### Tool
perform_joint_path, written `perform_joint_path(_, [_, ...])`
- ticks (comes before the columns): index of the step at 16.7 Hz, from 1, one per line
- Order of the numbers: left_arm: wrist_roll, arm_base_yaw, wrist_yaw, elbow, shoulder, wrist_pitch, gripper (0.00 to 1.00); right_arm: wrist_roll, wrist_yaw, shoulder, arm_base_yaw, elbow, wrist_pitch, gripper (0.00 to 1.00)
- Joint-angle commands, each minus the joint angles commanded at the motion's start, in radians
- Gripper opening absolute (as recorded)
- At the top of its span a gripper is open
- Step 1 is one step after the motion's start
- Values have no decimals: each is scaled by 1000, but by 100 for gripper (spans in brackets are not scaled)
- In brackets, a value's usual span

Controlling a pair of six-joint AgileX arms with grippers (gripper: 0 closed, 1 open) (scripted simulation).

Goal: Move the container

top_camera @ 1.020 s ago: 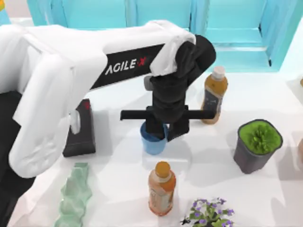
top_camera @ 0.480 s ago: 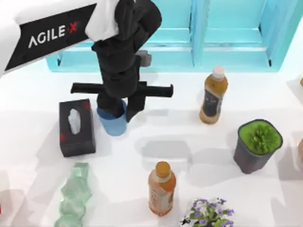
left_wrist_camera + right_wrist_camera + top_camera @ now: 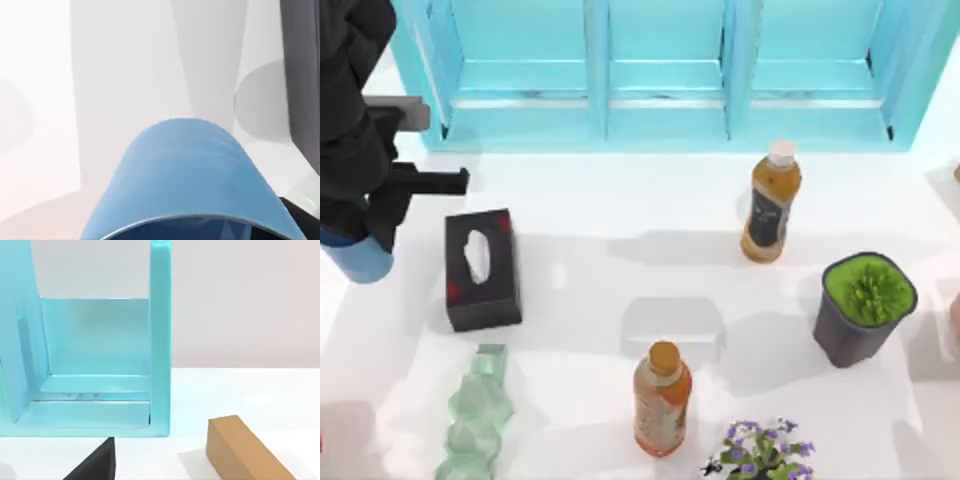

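At the far left edge of the bench [image 3: 620, 200], the left gripper [image 3: 355, 235] hangs pointing down with its fingers pinched on the rim of the blue cup [image 3: 358, 260]; one dark finger runs down the cup's outer wall on the side toward the black tissue box [image 3: 482, 270]. The cup hangs upright below the gripper, left of the tissue box and apart from it. In the left wrist view the cup [image 3: 192, 185] is seen close up from its rim, with white bench beyond it.

Elsewhere on the bench stand a capped tea bottle [image 3: 772, 202] near the back, an orange-capped bottle [image 3: 661, 398] toward the front, a dark grey pot of green plant [image 3: 864, 308] at the right, and a pale green ridged vase [image 3: 476, 415] lying front left.

The right wrist view looks at a turquoise cabinet frame [image 3: 160, 340] and a tan block [image 3: 245, 450]; whether the right gripper's fingers are spread or pressed together cannot be told.
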State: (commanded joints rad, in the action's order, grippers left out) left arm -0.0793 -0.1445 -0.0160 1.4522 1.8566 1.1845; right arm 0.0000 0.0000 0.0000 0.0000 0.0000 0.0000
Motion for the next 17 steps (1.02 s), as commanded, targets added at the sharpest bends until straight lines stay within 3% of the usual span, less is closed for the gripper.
perform_joint_path(4, [66,106,21,-57,-22,-52,0,0,0,0,0,0,0,100])
perform_joint_path(10, [69,107,23,-70,-11,-67,0,0,0,0,0,0,0,100])
perform_joint_path(17, [95,136,21,-216,50,-285,0,0,0,0,0,0,0,100])
